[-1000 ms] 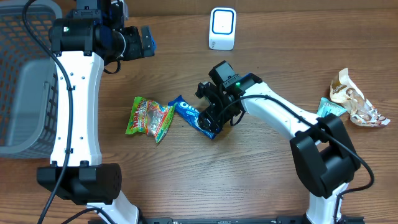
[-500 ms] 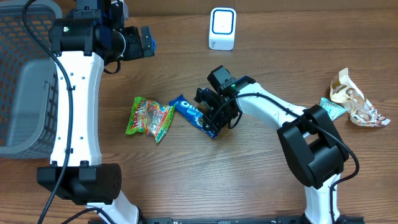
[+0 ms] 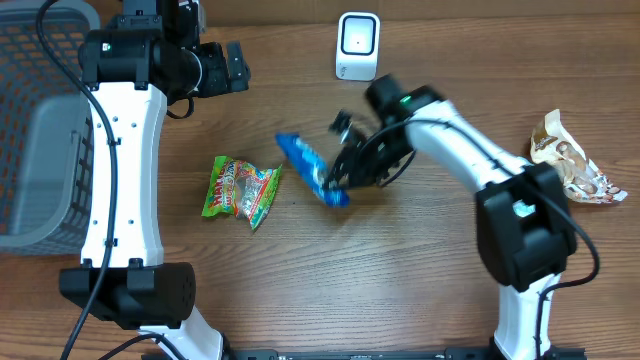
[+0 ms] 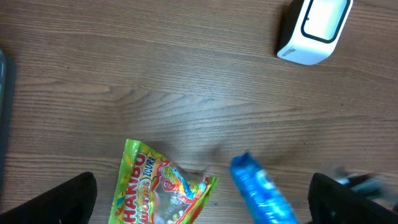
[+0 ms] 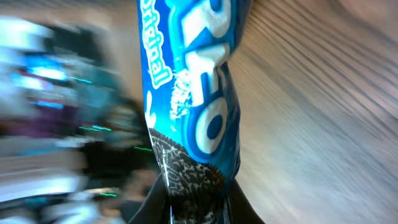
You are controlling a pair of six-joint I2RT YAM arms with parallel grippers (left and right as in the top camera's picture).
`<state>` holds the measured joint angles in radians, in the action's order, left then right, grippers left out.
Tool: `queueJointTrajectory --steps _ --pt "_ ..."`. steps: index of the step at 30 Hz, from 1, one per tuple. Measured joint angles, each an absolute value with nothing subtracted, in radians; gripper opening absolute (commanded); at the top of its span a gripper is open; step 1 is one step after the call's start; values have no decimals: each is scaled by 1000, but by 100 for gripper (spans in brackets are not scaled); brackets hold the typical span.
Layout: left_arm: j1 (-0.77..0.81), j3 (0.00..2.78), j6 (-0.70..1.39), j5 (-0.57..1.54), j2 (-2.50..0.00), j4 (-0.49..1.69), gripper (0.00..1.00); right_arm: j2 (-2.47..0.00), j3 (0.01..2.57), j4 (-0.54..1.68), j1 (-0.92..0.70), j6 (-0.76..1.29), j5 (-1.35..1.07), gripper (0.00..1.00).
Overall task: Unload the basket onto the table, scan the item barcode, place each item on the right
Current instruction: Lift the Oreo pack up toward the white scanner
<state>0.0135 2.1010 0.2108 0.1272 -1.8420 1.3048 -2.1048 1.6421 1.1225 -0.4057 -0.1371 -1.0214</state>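
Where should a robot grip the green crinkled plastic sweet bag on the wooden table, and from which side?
Probably the crimped end of the green crinkled plastic sweet bag nearest the blue foil biscuit packet, approached from above. The bag lies flat on the wooden table, so only a thin puckered edge offers something to pinch.

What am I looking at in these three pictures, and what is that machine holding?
Two white robot arms work at a wooden table, each ending in a two-finger claw. One picture looks down from above; the other two come from a camera on each wrist. The right claw is shut on a blue Oreo packet, seen close up in its wrist view. The left claw hangs open, holding nothing. On the table are a Haribo bag, a white scanner and crumpled wrappers; a grey basket sits beside the left arm.
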Motion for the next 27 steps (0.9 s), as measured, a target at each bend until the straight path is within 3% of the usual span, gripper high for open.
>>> queueJointTrajectory --steps 8,16,27 --pt "14 2101 211 127 -1842 1305 100 -2105 1652 1166 -196 -49 -1435 4" --pt "14 2101 210 127 -1842 1305 100 -2104 1724 1171 -113 113 -1501 3" --pt "14 2101 211 127 -1842 1305 100 -2006 2102 1162 -31 291 -1517 3"
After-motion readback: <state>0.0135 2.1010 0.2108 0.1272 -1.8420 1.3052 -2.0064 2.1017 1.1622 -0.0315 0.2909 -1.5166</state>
